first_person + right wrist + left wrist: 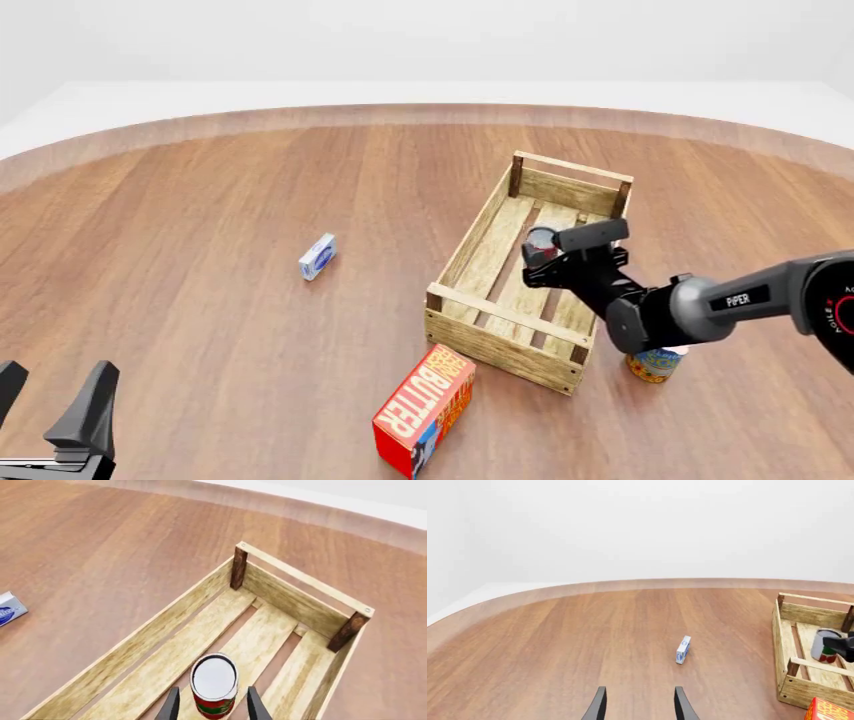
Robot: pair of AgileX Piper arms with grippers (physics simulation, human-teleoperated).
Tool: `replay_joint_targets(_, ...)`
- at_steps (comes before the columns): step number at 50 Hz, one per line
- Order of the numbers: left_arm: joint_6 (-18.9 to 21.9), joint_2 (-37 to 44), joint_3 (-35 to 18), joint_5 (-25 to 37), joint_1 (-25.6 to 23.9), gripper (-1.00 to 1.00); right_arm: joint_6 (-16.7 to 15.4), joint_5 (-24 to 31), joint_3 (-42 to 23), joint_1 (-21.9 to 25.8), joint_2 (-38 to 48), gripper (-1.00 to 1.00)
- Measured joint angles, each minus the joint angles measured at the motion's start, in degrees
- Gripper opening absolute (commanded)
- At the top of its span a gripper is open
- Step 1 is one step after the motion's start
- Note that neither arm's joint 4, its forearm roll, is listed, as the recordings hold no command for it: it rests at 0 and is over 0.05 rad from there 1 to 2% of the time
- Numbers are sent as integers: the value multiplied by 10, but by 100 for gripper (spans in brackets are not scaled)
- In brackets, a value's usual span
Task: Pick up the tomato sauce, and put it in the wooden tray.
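Tomato sauce point(213, 684) between right tool point(212, 705) fingers (inside wooden tray point(167, 630))

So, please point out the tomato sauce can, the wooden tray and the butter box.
tomato sauce can point(213, 676): right wrist view, on its white top.
wooden tray point(502, 341): front view, on its near wall.
butter box point(430, 404): front view, on its red face.

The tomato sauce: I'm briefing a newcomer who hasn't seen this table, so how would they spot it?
Find the wooden tray, the largest thing on the table. Inside it, between the right gripper fingers, stands the tomato sauce. It is a small can with a red and green label and a silver-white top, unlike the can outside the tray.
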Motion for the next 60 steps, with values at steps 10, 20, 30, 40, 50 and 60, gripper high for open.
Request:
replay_joint_targets(10,0,0,0,0,0,100,-1,6,5,-1,-13,100)
replay_joint_targets(20,0,0,0,0,0,100,-3,13,8,-2,-25,100)
replay_joint_targets(30,0,0,0,0,0,100,-5,21,15,-3,-43,100)
replay_joint_targets(40,0,0,0,0,0,100,-8,29,29,-4,-71,100)
replay_joint_targets(50,0,0,0,0,0,100,-12,34,45,-5,-101,100)
replay_joint_targets(60,0,0,0,0,0,100,-16,46,61,-6,-137,100)
